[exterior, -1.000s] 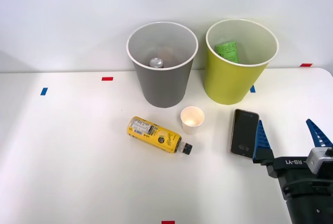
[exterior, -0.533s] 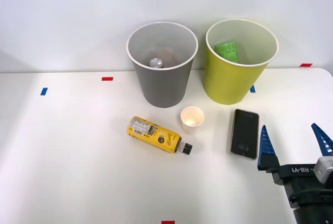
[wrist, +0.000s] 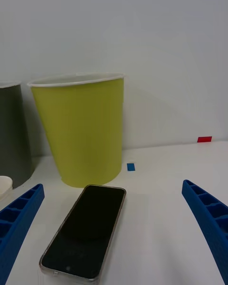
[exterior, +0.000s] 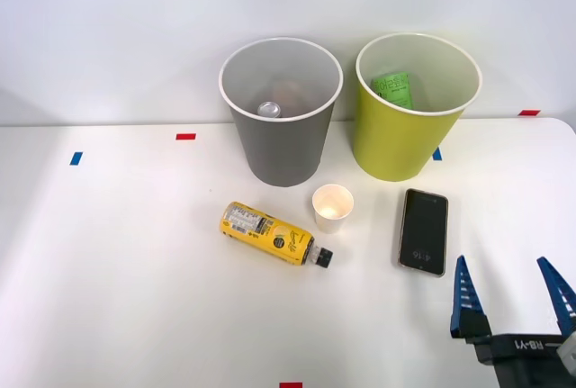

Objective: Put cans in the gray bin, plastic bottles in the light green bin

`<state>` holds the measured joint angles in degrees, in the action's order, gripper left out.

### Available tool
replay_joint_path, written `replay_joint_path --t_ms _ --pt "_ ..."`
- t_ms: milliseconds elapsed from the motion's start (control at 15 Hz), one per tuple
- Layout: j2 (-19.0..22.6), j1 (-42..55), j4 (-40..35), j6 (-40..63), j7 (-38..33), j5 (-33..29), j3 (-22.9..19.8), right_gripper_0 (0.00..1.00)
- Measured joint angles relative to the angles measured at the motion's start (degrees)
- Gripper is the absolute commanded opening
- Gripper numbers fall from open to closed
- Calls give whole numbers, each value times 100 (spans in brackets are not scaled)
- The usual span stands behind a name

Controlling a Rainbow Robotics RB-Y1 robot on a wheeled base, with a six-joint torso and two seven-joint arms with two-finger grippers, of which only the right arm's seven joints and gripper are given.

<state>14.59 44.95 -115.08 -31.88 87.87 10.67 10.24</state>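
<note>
The gray bin (exterior: pixel 281 127) stands at the back of the table, and the silver top of a can (exterior: pixel 269 110) shows inside it. The light green bin (exterior: pixel 416 118) stands to its right with a green item (exterior: pixel 392 89) inside. The yellow plastic bottle (exterior: pixel 267 233) with a black cap lies on its side in front of the gray bin. My right gripper (exterior: pixel 513 293) is open and holds nothing, low at the front right, well right of the bottle. In the right wrist view the light green bin (wrist: pixel 80 128) rises ahead, with my gripper (wrist: pixel 114 247) open.
A white paper cup (exterior: pixel 332 207) stands upright between the bottle and a black phone (exterior: pixel 424 230), which lies flat just ahead of my gripper; the phone (wrist: pixel 85 230) lies between my fingers in the wrist view. Red and blue tape marks dot the white table (exterior: pixel 108 271).
My right gripper has drawn back toward the front edge, away from the phone, staying open. Nothing else has moved.
</note>
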Motion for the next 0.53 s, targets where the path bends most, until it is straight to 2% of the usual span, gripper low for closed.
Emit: replay_joint_path --t_ms 200,400,533 --pt "477 326 239 -634 143 -127 169 100" --pt "813 815 252 -985 1043 -75 306 100" --pt "963 1091 331 -1066 1265 -19 468 100"
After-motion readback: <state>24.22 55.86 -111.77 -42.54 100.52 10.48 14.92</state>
